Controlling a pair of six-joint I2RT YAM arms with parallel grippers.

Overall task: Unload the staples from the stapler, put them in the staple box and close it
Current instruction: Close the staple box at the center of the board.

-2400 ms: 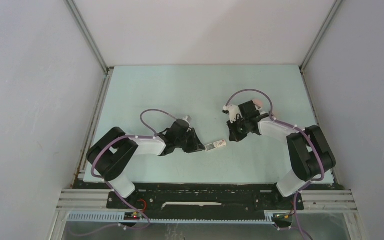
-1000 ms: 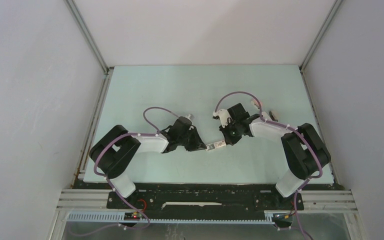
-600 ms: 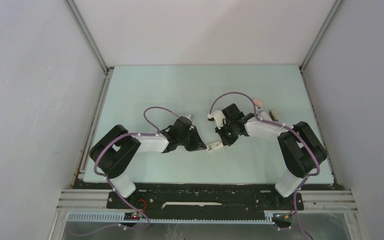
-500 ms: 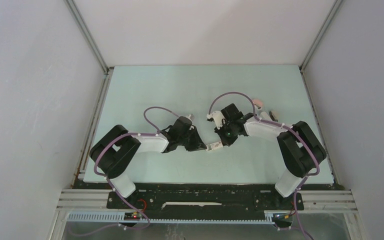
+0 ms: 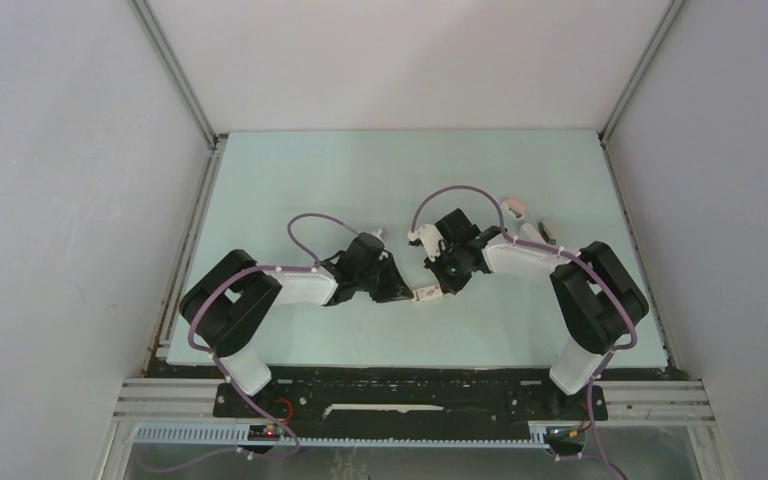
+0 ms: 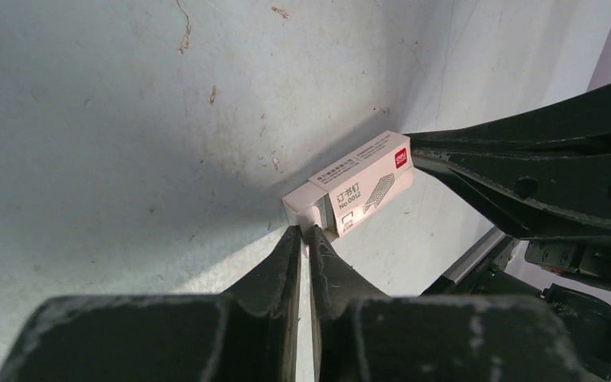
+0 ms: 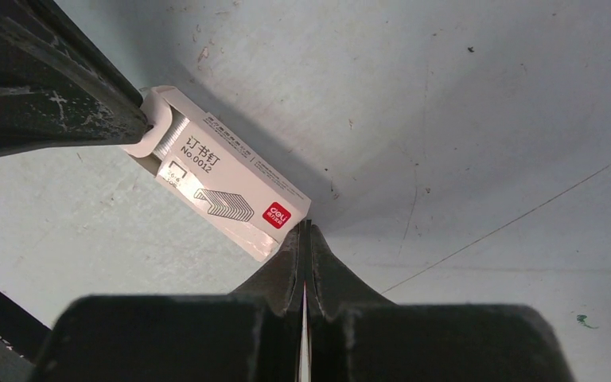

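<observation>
At the tips of the left pincer (image 6: 305, 232): the fingers are nearly together with a thin slit between them. They meet the open end of the box (image 6: 359, 185), and we cannot tell whether a flap is nipped there.
Just ahead of it: the white-and-red box lies flat on the table (image 6: 111, 119), with a silvery stack (image 7: 173, 127) showing in its mouth.
At the box's far end: the right pincer (image 7: 303, 229) is pressed together and empty, its tips touching the red-marked corner.
Well behind the right pincer: a pinkish thing (image 5: 513, 207) and a small pale-and-dark thing (image 5: 548, 232). We judge the stapler is among them, but the staples are in the box between the pincers.
First risk: squeezed end to end, the box may pivot or skid aside, since both pincers touch it only at narrow tips.
Second risk: a pull on the open end could spill the stack across the table.
</observation>
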